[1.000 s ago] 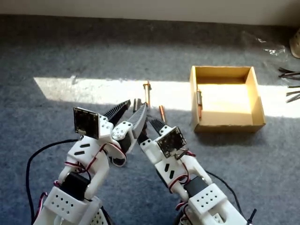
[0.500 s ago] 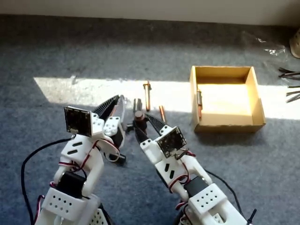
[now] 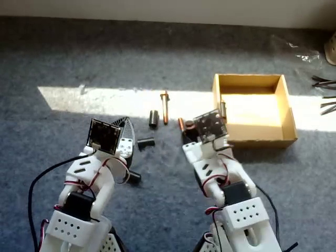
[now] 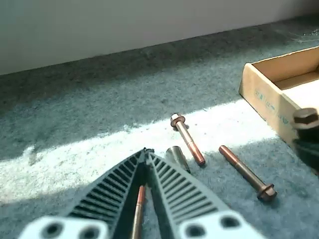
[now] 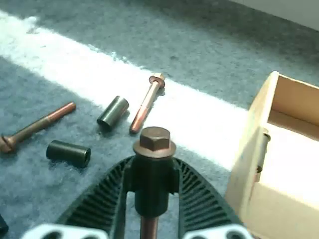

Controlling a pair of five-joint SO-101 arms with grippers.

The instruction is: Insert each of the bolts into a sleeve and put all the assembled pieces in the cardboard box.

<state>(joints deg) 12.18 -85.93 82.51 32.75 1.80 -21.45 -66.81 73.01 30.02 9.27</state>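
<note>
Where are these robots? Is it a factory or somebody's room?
Probably an ordinary room, not a factory: soft grey carpet covers the floor, a pale wall runs along its far edge, and sunlight falls across the cardboard box.

The left arm [image 3: 86,178] and right arm [image 3: 223,181] are white plastic with slotted shells, black motors, a looping black cable [image 3: 30,193] at lower left, and ribbed dark gripper fingers [image 4: 184,194].

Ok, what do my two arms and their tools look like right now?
The left arm and right arm are white printed shells with perforated bases, black servos and red, white and black wires. A black cable loops off the left arm. The left tool and right tool have dark ribbed triangular fingers on white mounts.
</note>
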